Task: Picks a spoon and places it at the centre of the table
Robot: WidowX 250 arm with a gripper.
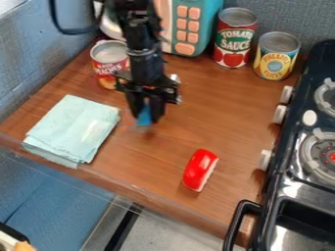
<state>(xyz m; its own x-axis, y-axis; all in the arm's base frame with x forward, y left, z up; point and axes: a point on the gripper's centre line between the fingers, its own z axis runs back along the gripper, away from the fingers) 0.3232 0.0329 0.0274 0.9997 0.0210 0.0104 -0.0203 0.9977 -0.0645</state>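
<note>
The gripper (pixel 146 116) hangs low over the back left part of the wooden table (pixel 163 157), right of the folded light-blue cloth. A small blue object (pixel 144 116) sits between its fingers, which look closed around it. Most of this object is hidden by the fingers, and I cannot tell whether it is the spoon or whether its lower end touches the wood.
The folded cloth (pixel 73 128) lies at the left edge. A red and white toy piece (pixel 200 169) is near the front. Behind stand a peach can (pixel 110 63), a tomato sauce can (pixel 234 39), a pineapple can (pixel 276 56) and a teal toy (pixel 208 22). The stove (pixel 298 181) borders the right.
</note>
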